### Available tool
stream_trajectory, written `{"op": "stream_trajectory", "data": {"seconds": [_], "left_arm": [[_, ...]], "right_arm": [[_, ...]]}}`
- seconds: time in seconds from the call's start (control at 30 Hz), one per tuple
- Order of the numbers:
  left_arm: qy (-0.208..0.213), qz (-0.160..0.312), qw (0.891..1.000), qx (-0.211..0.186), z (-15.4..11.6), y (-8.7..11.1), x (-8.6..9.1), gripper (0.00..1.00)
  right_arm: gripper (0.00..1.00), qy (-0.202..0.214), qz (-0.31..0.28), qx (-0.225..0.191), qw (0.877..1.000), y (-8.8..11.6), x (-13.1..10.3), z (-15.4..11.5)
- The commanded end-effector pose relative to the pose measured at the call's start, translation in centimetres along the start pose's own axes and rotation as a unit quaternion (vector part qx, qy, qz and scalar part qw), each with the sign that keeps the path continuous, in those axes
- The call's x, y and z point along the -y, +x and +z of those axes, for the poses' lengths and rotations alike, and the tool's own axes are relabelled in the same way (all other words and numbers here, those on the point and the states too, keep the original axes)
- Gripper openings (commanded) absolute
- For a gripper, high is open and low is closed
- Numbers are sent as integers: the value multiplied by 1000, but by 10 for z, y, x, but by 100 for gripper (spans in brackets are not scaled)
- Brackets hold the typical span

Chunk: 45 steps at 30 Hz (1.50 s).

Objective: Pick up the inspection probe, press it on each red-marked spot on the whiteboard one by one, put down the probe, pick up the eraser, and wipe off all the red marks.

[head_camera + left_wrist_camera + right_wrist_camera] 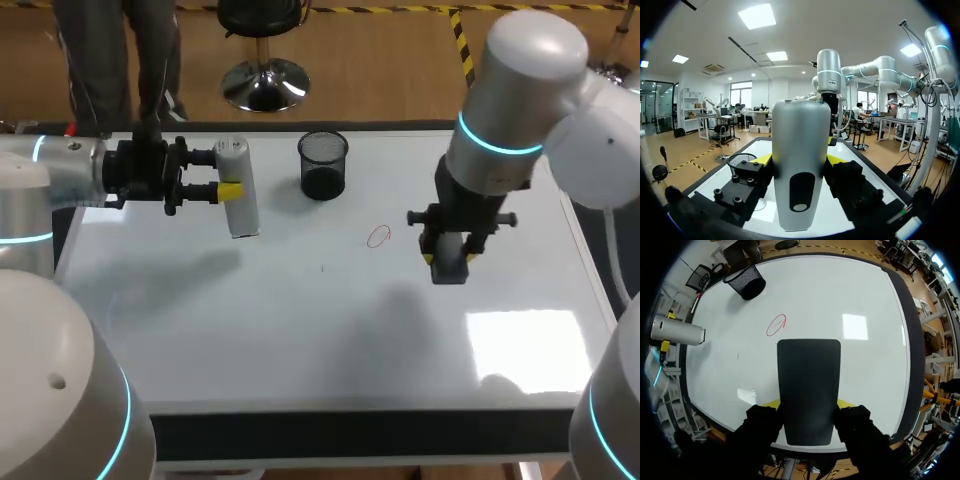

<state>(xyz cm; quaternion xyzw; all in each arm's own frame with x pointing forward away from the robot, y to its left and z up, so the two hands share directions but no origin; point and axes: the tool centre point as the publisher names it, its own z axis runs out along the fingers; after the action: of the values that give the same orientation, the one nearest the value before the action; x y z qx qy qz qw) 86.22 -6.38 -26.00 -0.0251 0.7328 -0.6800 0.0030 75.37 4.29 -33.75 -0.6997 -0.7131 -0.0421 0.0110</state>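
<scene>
Left tool [216, 174]: closed on the probe [240, 208].
Right tool [448, 259]: closed on the eraser [808, 385].
Red mark [378, 236]: worktop [300, 340], ahead of right tool.

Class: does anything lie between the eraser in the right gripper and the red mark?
Nothing visible does: only bare whiteboard separates the eraser from the red mark; the mesh cup stands farther off.

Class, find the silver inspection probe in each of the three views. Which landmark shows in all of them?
Head view: probe in the left gripper, left of the mesh cup.
Left wrist view: probe clamped in that gripper, mesh cup beyond it.
Right wrist view: probe far past the red circle, at the whiteboard's edge.
Shared landmark: the black mesh cup.
</scene>
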Motion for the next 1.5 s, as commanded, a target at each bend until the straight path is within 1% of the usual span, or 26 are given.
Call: {"op": "stream_trajectory", "data": {"seconds": [0.03, 0.4, 0.67, 0.8, 1.2, 1.5], "left_arm": [[1, 1, 1000, 1, 0, 1, 1, 0], [1, 1, 1000, 1, 0, 1, 1, 0], [1, 1, 1000, 1, 0, 1, 1, 0], [1, 1, 1000, 1, 0, 1, 1, 0], [1, 1, 1000, 1, 0, 1, 1, 0], [1, 1, 1000, 1, 0, 1, 1, 0]], "right_arm": [[0, 20, -4, 23, 1000, 22, -18, 5], [0, 23, -34, 25, 999, 64, -39, 10], [0, 28, -56, 16, 998, 83, -53, 19], [0, 33, -65, 6, 997, 89, -63, 25], [0, 42, -78, -4, 996, 106, -84, 39], [0, 58, -64, -28, 996, 110, -103, 61]]}}
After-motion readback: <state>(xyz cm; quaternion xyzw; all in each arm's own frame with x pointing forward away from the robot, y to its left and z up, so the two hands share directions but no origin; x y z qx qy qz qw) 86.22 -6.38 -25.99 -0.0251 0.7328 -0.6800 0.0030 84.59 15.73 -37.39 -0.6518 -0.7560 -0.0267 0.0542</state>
